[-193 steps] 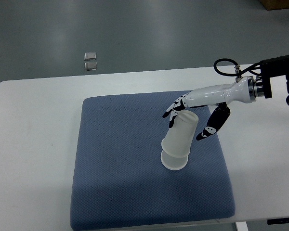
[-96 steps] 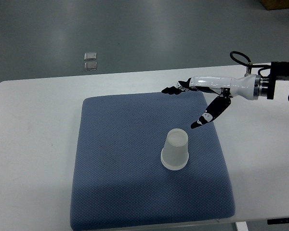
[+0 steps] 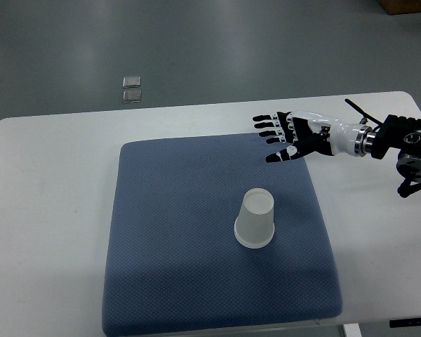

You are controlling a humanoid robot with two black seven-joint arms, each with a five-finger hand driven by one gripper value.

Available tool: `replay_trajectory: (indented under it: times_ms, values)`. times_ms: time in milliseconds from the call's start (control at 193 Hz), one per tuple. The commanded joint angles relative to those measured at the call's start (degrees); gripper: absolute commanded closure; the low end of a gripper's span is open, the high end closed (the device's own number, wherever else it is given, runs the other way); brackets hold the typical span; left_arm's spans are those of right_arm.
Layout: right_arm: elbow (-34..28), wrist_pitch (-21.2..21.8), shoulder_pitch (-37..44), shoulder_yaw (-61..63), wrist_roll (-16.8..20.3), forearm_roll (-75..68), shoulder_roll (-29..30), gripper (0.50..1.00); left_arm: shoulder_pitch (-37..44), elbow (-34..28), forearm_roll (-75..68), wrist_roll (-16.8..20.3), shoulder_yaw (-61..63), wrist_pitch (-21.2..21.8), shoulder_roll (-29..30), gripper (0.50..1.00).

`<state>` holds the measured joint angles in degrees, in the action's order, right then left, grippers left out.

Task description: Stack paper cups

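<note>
A stack of white paper cups (image 3: 255, 222) stands upside down near the middle of the blue mat (image 3: 168, 246). My right hand (image 3: 284, 135) hovers over the mat's far right corner, up and to the right of the cups and well apart from them. Its fingers are spread flat, holding nothing. The right arm comes in from the right edge. No left arm shows.
The mat lies on a white table (image 3: 49, 210). Two small square plates (image 3: 132, 88) sit on the grey floor beyond the table's far edge.
The right hand let go of the top cup, which dropped straight onto the lower one. The hand then drew back up and to the right and turned flat with its fingers spread.
</note>
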<state>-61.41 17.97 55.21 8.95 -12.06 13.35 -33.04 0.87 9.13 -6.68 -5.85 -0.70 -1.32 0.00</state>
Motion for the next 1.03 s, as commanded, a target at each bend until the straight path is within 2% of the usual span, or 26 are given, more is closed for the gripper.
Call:
replay_trajectory:
  times_ms: [0, 114, 228, 550, 1028]
  values:
    - [1.7, -2.6, 0.0, 0.1, 0.1, -13.0, 1.7, 0.572, 0.0, 0.0, 0.0, 0.0, 0.0, 0.0, 0.0, 0.5]
    - [1.9, -4.6, -0.1, -0.1, 0.5, -27.2, 2.0, 0.572, 0.0, 0.0, 0.0, 0.0, 0.0, 0.0, 0.0, 0.5]
    - [2.9, -4.4, -0.7, -0.2, 3.4, -35.2, 3.4, 0.572, 0.0, 0.0, 0.0, 0.0, 0.0, 0.0, 0.0, 0.5]
    - [6.7, -4.2, -3.7, 2.8, 6.2, -42.7, 5.4, 0.572, 0.0, 0.0, 0.0, 0.0, 0.0, 0.0, 0.0, 0.5]
    - [7.0, -2.1, -6.6, 3.9, 5.6, -39.4, 5.2, 0.572, 0.0, 0.0, 0.0, 0.0, 0.0, 0.0, 0.0, 0.5]
